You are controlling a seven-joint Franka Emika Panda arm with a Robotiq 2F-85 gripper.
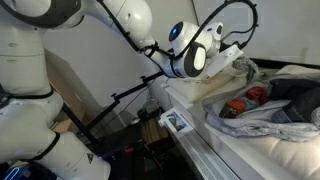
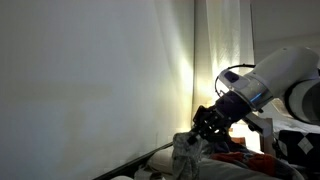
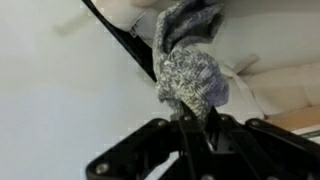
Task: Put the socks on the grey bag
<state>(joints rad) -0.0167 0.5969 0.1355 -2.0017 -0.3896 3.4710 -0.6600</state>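
My gripper (image 3: 190, 128) is shut on a grey speckled sock (image 3: 190, 75) that hangs from the fingertips and fills the middle of the wrist view. In an exterior view the gripper (image 1: 240, 62) is held above the bed with the sock (image 1: 247, 68) in it. In an exterior view the gripper (image 2: 203, 135) holds the pale sock (image 2: 186, 152) near the lower middle. A light grey bag (image 1: 292, 95) lies open on the bed at the right, with dark and orange-red items inside it.
The bed (image 1: 235, 145) has a white frame edge and crumpled pale bedding (image 1: 265, 125). A black stand (image 1: 125, 100) and a small framed picture (image 1: 176, 122) are beside the bed. A pale curtain and wall (image 2: 100, 80) fill the background.
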